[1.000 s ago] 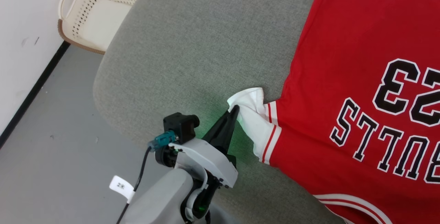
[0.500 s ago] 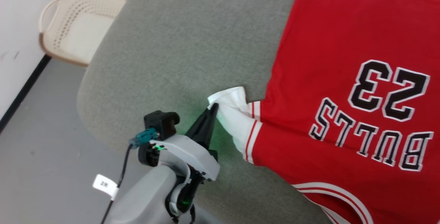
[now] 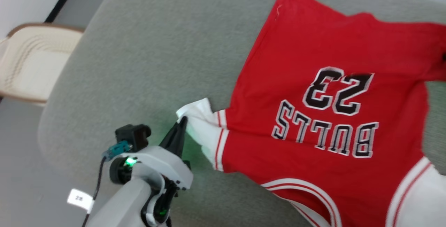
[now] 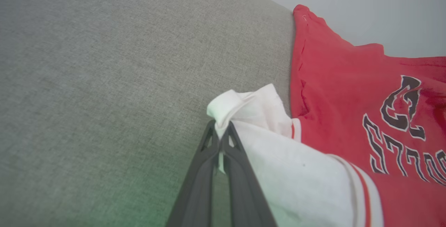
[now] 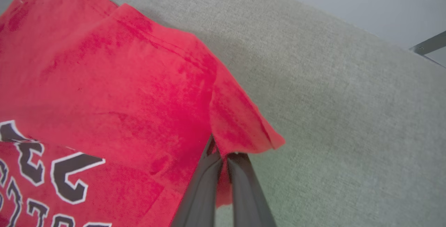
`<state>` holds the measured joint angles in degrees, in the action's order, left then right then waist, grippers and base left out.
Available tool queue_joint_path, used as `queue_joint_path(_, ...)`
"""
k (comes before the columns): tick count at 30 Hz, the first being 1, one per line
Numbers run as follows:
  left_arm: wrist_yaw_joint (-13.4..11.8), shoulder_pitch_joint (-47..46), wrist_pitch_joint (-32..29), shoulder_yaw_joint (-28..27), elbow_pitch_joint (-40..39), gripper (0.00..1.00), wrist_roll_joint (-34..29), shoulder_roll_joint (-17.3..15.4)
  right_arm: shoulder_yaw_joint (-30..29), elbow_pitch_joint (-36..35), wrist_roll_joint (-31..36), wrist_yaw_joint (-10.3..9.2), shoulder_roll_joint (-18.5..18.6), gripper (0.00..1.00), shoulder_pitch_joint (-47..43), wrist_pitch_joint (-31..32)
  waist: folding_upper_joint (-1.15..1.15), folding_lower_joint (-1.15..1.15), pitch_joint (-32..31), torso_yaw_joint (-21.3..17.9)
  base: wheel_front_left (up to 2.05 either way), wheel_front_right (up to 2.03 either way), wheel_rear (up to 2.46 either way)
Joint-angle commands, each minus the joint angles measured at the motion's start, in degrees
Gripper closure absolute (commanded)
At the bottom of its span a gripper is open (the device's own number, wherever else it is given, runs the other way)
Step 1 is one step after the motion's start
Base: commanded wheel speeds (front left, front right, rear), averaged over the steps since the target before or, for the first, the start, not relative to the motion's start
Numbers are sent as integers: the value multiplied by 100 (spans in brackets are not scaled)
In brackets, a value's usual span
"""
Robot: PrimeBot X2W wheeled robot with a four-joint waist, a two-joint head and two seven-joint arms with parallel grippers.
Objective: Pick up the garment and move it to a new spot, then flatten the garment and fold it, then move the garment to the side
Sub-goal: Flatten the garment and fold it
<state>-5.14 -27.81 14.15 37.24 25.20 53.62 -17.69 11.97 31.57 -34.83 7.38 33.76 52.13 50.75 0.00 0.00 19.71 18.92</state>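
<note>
The garment (image 3: 313,46), a bright red jersey with black "BULLS 23" lettering, lies spread on a grey upholstered surface (image 3: 156,46). Its lettering is upside down in the head view. My left gripper (image 3: 182,119) is at the lower left, shut on the bunched white end of the sleeve (image 3: 198,122). In the left wrist view the two fingers (image 4: 220,131) pinch a fold of that white cloth (image 4: 244,112). In the right wrist view my right gripper (image 5: 223,154) is shut on a red corner of the garment (image 5: 244,126), which is lifted slightly off the surface.
A cream perforated basket (image 3: 24,67) stands on the grey floor (image 3: 17,171) at the left, beside a white wall. The grey surface's rounded edge runs down the left side. A metal bar (image 5: 428,44) shows at the far right in the right wrist view.
The head camera has swung, so the whole picture has shifted left and more of the garment shows. My left gripper still holds the white sleeve end. The right gripper has closed.
</note>
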Motion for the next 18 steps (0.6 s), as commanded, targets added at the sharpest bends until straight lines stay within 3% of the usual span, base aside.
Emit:
queue_joint_path(1, -42, 126, 11, -35, -25, 100, 37, -72, 57, -210, -172, 19, 109, 100, -296, -58, 0, 0, -311, -428, 0, 0, 0)
queue_joint_path(10, -183, 416, 0, -161, -277, 100, 81, -407, -199, -1426, -925, 19, 334, 100, -1971, -161, 0, 0, -471, -1018, 0, 0, 0)
queue_joint_path(18, -383, 557, -73, -219, -637, 100, 63, -620, -865, -2539, -1034, 19, 68, 100, -3575, -23, 0, 0, -468, -1400, 0, 0, 0)
